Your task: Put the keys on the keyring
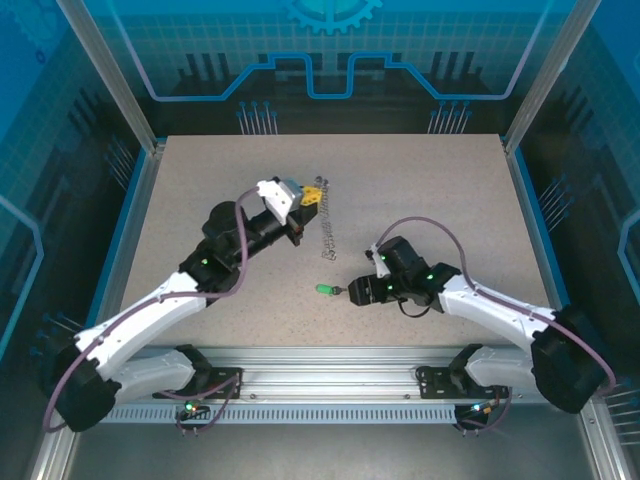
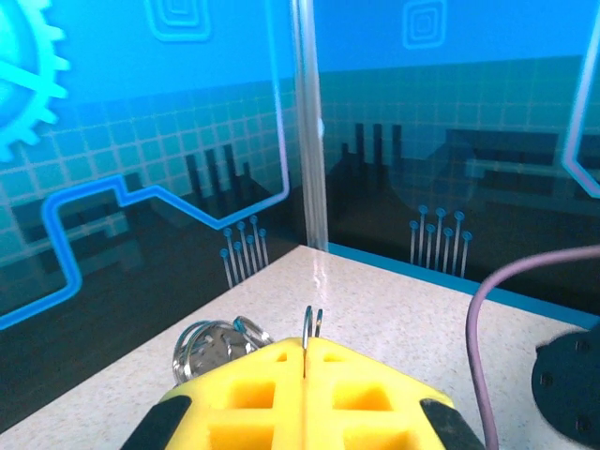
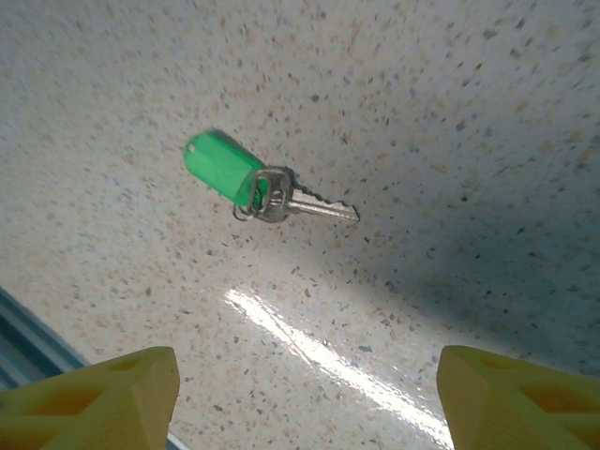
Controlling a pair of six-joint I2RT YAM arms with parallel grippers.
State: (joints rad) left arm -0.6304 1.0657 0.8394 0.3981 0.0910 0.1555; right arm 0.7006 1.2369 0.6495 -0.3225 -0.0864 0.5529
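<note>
From above, the left fingers [image 1: 312,197] sit over the middle of the table [image 1: 430,190], towards its far half. A thin silvery chain [image 1: 328,238] trails from them down onto the table. The green-headed key [image 1: 324,290] lies flat nearer the front, between the two arms and well apart from the chain's lower end. The right fingers [image 1: 345,291] point left at it and end just beside its blade. The table is bare to the far right and far left, and all its edges lie well away from the key. This view does not show how wide either pair of fingers stands.

The left wrist camera shows the left fingers [image 2: 309,394] pressed flat together, clenched on the keyring [image 2: 311,325]. Its thin double wire loop stands upright out of the seam between them. A silvery coil of rings [image 2: 208,345] with a touch of teal sits just left of the fingertips. Beyond are open table, a far corner post [image 2: 309,122] and blue walls. A purple cable [image 2: 483,309] curves in from the right.

The right wrist camera shows the right fingers [image 3: 94,398] spread wide apart and grasping nothing, one yellow tip in each lower corner. The key [image 3: 225,167] lies ahead of them, roughly centred on the gap and not touching either tip. Its green head is to the left and its silvery blade [image 3: 319,206] points right. Bare speckled table surrounds it, and the table's edge shows at the lower left.
</note>
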